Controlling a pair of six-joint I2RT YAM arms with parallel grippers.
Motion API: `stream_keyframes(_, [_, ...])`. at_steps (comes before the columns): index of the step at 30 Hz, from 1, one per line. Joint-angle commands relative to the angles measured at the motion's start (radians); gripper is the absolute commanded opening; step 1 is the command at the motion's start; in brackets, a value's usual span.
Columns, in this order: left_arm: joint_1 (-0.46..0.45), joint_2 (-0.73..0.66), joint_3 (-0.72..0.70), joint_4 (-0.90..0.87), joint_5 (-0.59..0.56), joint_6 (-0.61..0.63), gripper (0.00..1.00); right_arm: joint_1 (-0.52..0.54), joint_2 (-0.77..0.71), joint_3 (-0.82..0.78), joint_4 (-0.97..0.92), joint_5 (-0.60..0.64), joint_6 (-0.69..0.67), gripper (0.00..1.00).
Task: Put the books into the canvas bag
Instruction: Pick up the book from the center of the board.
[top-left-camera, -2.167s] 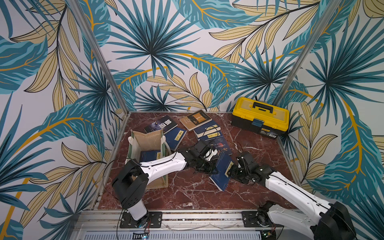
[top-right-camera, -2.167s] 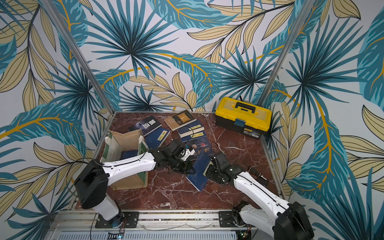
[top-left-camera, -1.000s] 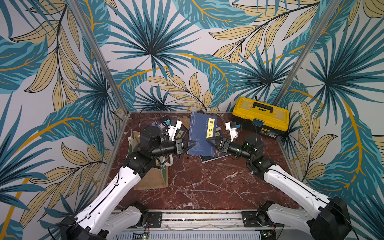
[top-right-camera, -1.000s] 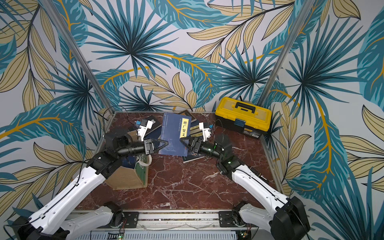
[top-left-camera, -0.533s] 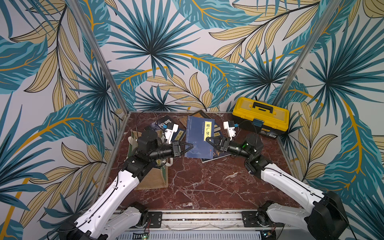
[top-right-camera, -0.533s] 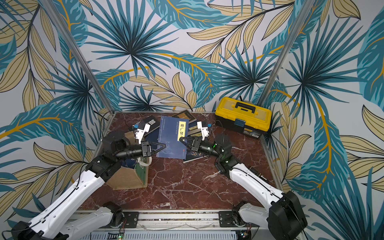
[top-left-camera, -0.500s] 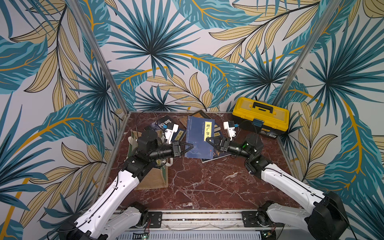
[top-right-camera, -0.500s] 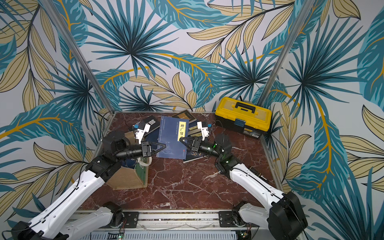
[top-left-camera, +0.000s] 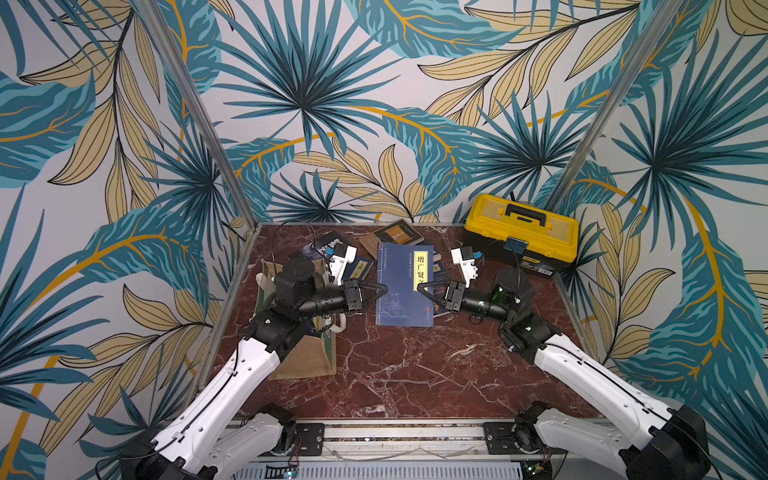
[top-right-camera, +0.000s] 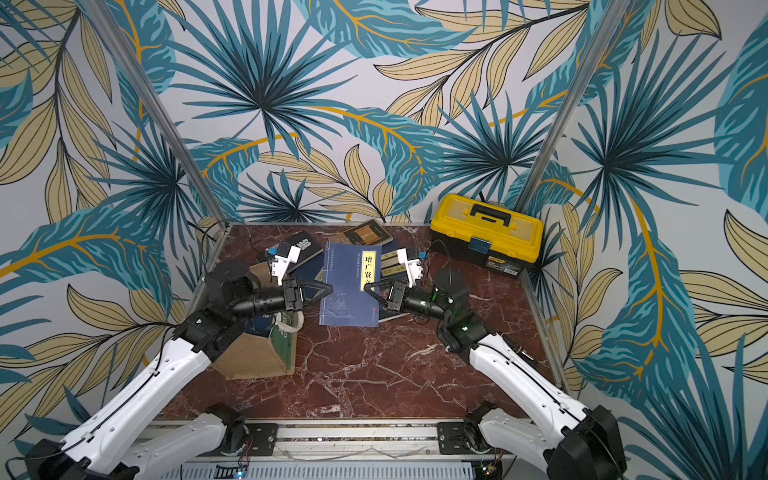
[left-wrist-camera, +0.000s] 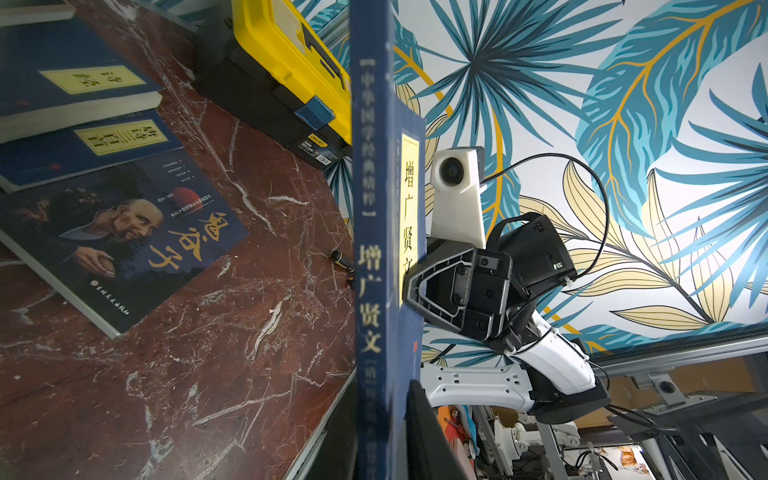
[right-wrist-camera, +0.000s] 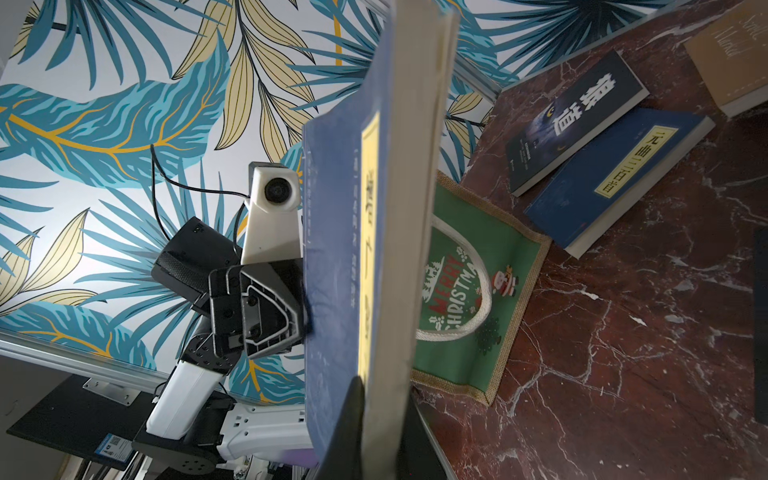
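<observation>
Held upright above the middle of the red marble table, toward its far edge: a navy paperback with a yellow title label. Pinched at the spine edge by the left gripper, jaws narrow on the covers, and at the page edge by the right gripper, closed over the label. Shown by the left wrist but not from above: the printed spine. Also there, flat on the marble, a portrait-cover book beside a pair of navy volumes with yellow labels. Shown by the right wrist alone: the cream page block, and legible Merry Christmas print on the green panel of the canvas bag, with jute trim and a white rope handle. Standing by the table's left edge in both top views, coarse tan side outward. Inside its mouth, a dark blue patch, mostly hidden under the left arm. At the far right corner, a glossy yellow-and-black plastic toolbox.
</observation>
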Motion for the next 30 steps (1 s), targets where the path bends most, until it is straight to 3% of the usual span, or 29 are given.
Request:
stream_keyframes(1, [0.006, 0.007, 0.059, 0.078, 0.031, 0.003, 0.22, 0.006, 0.022, 0.027, -0.036, -0.018, -0.031, 0.0])
stream_keyframes(3, [0.005, 0.011, 0.059, 0.084, 0.037, 0.004, 0.22, 0.009, 0.038, 0.039, -0.035, -0.027, -0.033, 0.0])
stream_keyframes(11, [0.014, -0.037, 0.077, 0.029, 0.012, 0.056, 0.04, 0.032, 0.108, 0.105, -0.076, -0.044, -0.049, 0.02])
stream_keyframes(18, [0.02, -0.173, 0.188, -0.397, -0.187, 0.279, 0.0, 0.07, 0.147, 0.199, -0.226, 0.009, -0.131, 0.38])
stream_keyframes(24, [0.02, -0.252, 0.29, -0.677, -0.372, 0.415, 0.0, 0.116, 0.212, 0.279, -0.283, 0.049, -0.163, 0.5])
stream_keyframes(30, [0.02, -0.326, 0.393, -0.846, -0.602, 0.498, 0.0, 0.168, 0.32, 0.41, -0.415, 0.146, -0.203, 0.51])
